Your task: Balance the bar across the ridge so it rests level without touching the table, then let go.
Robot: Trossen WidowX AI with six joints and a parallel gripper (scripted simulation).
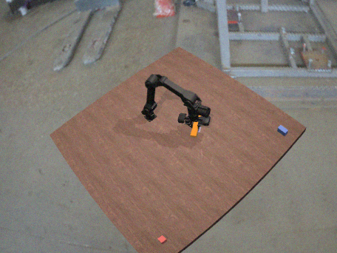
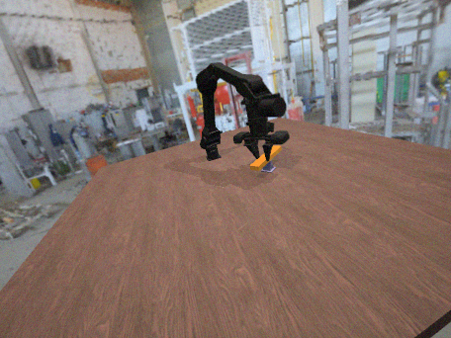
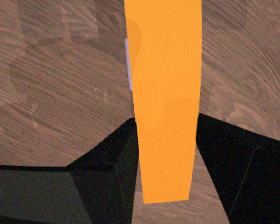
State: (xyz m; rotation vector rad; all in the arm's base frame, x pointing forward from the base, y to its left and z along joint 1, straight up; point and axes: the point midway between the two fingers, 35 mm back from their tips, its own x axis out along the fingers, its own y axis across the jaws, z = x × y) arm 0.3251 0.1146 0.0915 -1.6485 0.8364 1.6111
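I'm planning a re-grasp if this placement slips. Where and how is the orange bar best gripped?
Probably near the middle of the orange bar, from above, pinching its two long side faces. It is long, flat and narrow, so the hand spans its width easily, and a central hold keeps both ends balanced over the small pale ridge. That matches how the hand is shut on it now.
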